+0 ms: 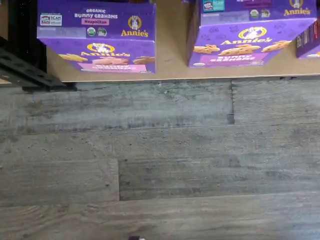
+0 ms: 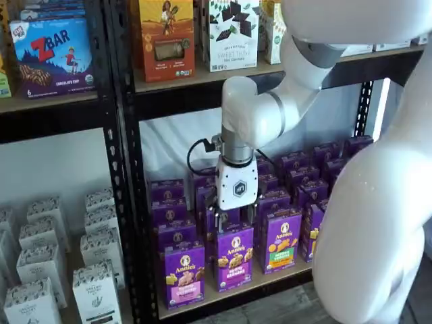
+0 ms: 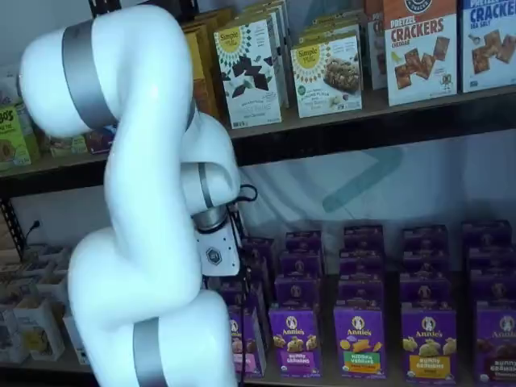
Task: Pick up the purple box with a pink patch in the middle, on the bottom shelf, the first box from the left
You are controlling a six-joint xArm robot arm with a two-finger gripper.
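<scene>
The purple box (image 2: 184,273) with a pink patch stands upright at the left front of the bottom shelf (image 2: 228,292). The wrist view shows it (image 1: 96,40) from above on the tan board (image 1: 170,45), next to a black upright. In a shelf view it (image 3: 247,345) is partly hidden behind my arm. My gripper (image 2: 234,218) hangs in front of the purple rows, above and to the right of the box and apart from it. Its two black fingers (image 2: 219,217) show a gap and hold nothing. Its white body (image 3: 216,255) shows in both shelf views.
A purple carton with a purple label (image 2: 235,256) stands right of the box, then one with a green patch (image 2: 282,239). More purple cartons fill the rows behind. A black perforated upright (image 2: 128,202) separates white cartons (image 2: 94,290) on the left. Grey plank floor (image 1: 160,160) lies before the shelf.
</scene>
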